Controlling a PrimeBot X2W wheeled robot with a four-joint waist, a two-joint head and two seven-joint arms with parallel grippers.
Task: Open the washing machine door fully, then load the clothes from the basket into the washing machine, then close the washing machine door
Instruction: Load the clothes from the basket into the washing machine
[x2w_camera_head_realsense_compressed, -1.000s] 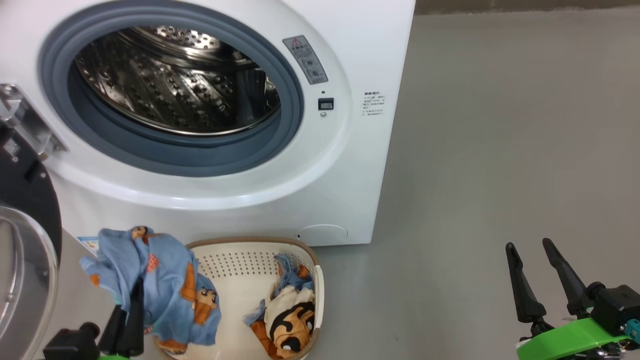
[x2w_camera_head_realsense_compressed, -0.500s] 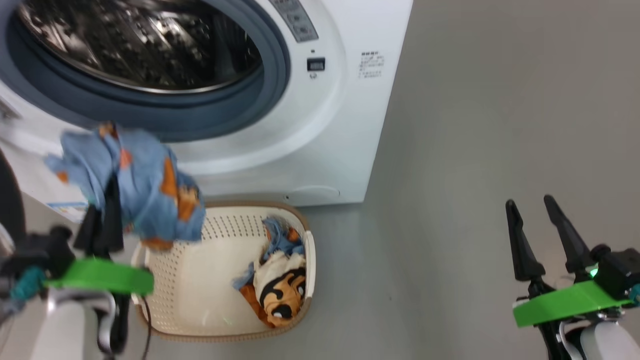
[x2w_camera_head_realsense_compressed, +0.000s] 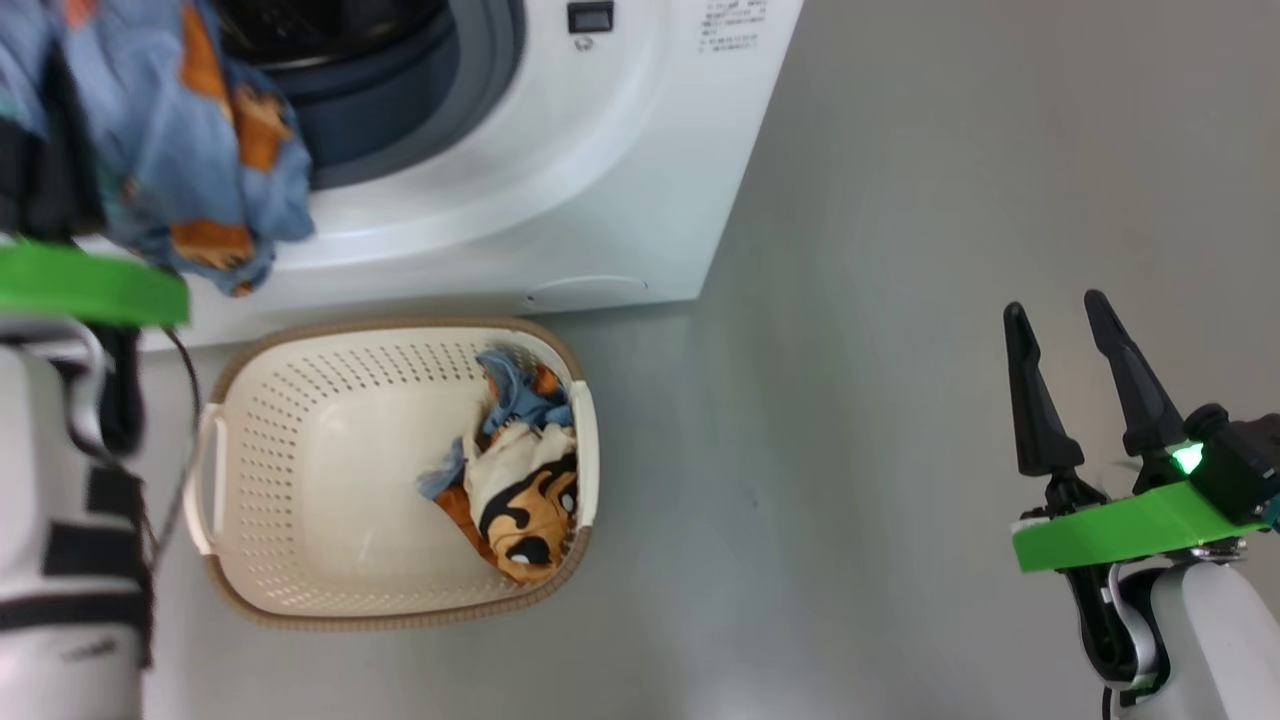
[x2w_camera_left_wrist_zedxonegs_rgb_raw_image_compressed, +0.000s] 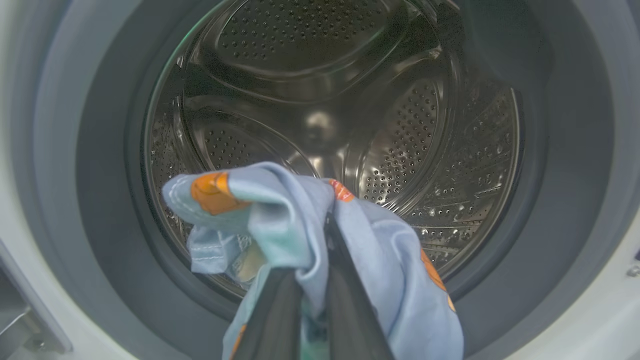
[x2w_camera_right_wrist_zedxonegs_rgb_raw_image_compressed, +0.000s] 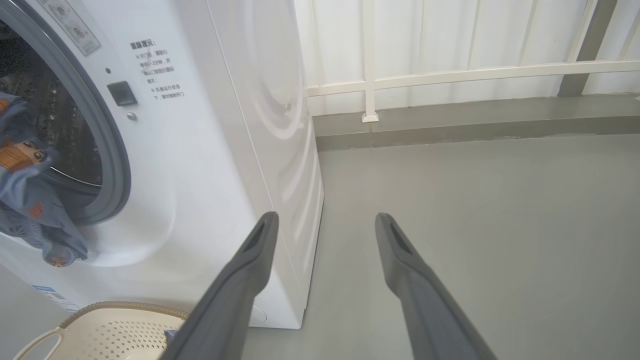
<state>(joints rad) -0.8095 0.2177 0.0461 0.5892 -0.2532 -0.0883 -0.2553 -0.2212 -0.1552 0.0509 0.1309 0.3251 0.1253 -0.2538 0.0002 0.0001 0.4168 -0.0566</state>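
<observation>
Releasing now risks a miss: the light blue garment (x2w_camera_left_wrist_zedxonegs_rgb_raw_image_compressed: 280, 200) hangs at the mouth of the washing machine (x2w_camera_head_realsense_compressed: 560, 180), short of the steel drum (x2w_camera_left_wrist_zedxonegs_rgb_raw_image_compressed: 350, 75), so trailing folds could snag on the grey gasket (x2w_camera_left_wrist_zedxonegs_rgb_raw_image_compressed: 100, 175) or slide down toward the basket (x2w_camera_head_realsense_compressed: 400, 600). The left gripper (x2w_camera_left_wrist_zedxonegs_rgb_raw_image_compressed: 307, 260), clamped on that garment, points into the opening, forearm raised at near left. The right gripper (x2w_camera_head_realsense_compressed: 1055, 305) hovers over the floor (x2w_camera_head_realsense_compressed: 900, 300), jaws apart, empty. A cream cartoon-print garment (x2w_camera_head_realsense_compressed: 520, 490) lies in the basket's right end.
</observation>
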